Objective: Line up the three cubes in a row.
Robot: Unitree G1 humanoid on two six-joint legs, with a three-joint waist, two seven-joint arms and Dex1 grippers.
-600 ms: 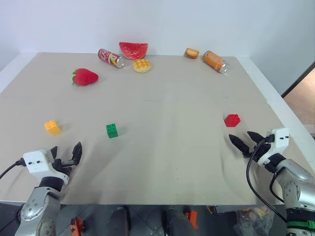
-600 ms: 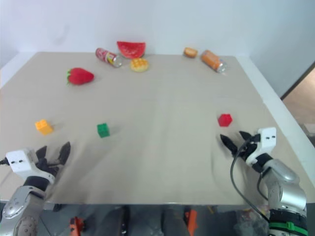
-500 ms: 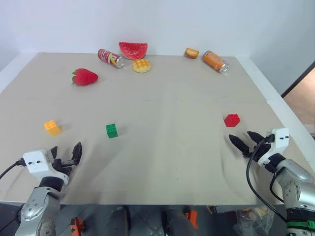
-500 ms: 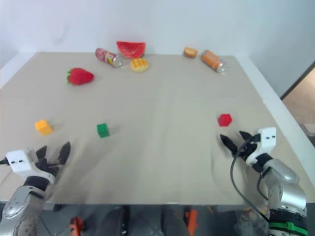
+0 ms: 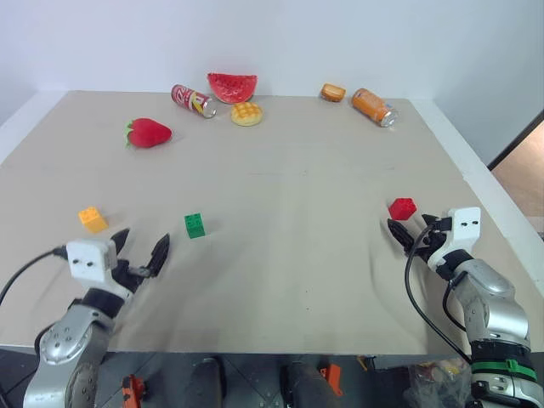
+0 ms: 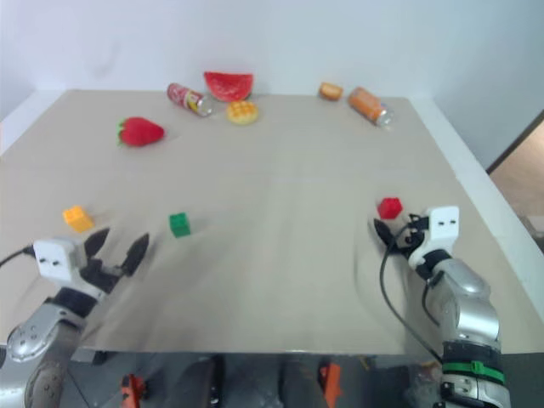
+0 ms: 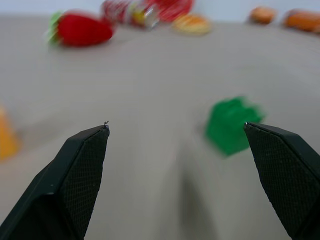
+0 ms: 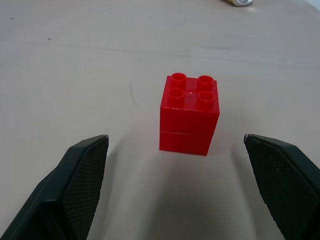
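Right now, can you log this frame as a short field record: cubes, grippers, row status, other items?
red cube: table's right side, just ahead of right gripper, not held
green cube: left of centre, ahead of left gripper
yellow-orange cube: far left
grippers: both open, empty
row: not formed
far edge: strawberry, two cans, watermelon slice, two buns
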